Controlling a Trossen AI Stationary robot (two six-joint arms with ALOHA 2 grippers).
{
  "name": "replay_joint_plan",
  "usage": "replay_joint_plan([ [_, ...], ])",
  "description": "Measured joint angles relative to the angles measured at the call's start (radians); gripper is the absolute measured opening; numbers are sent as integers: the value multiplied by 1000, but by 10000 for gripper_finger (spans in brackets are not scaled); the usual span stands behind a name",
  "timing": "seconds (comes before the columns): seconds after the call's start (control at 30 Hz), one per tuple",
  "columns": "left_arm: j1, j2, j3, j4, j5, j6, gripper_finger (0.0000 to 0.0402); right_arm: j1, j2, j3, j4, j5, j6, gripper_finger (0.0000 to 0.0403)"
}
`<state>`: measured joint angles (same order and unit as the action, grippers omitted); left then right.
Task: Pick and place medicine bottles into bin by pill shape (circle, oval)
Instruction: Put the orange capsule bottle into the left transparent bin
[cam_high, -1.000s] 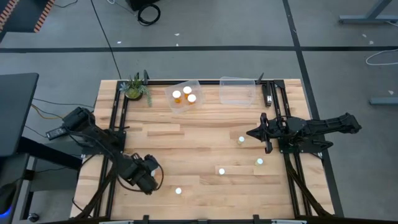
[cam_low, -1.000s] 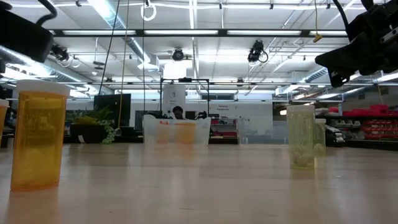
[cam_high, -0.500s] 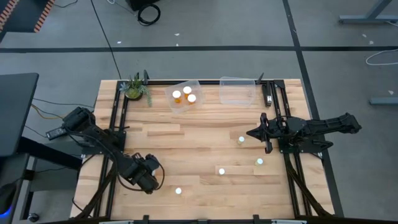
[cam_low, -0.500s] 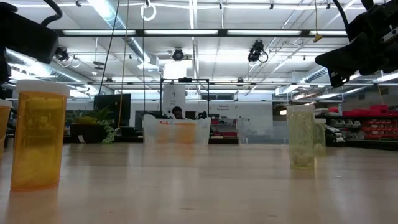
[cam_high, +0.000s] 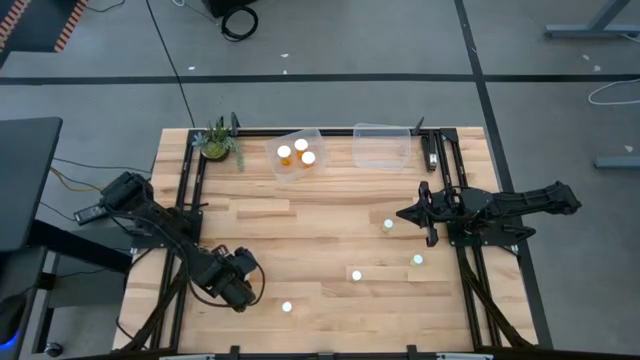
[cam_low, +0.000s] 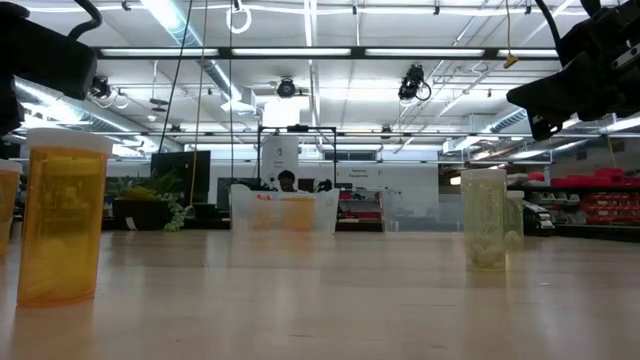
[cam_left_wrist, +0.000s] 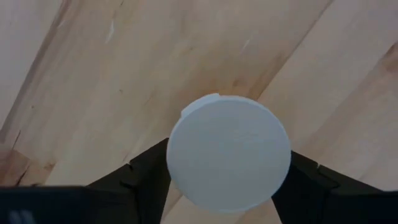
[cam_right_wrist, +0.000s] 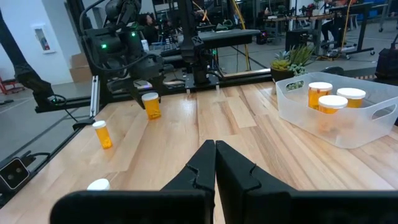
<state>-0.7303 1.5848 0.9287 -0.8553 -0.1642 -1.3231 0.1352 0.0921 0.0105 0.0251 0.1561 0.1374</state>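
Jaws around bottle (cam_left_wrist: 229, 152) (three bottles (cam_high: 299, 152) in tub (cam_high: 296, 172))

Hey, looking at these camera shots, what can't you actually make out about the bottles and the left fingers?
- Pill shapes: bottles in the bin and on the table are too small in the high view.
- Bottle body, left wrist view: hidden under its white cap.
- Left gripper: cap covers the fingers, so contact is unclear.
- Nearest bottle, low view: contents blurred.

Three bottles (cam_right_wrist: 334, 101) — clear tub (cam_right_wrist: 348, 127)
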Motion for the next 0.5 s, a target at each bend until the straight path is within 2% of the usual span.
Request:
replay_joint_plan([
  [0.3, 1, 0, 0, -3, -26, 10, 203, 0, 0, 0, 0, 0, 0, 19],
  [0.5, 1, 0, 0, -15, -54, 19, 213, 0, 0, 0, 0, 0, 0, 19],
])
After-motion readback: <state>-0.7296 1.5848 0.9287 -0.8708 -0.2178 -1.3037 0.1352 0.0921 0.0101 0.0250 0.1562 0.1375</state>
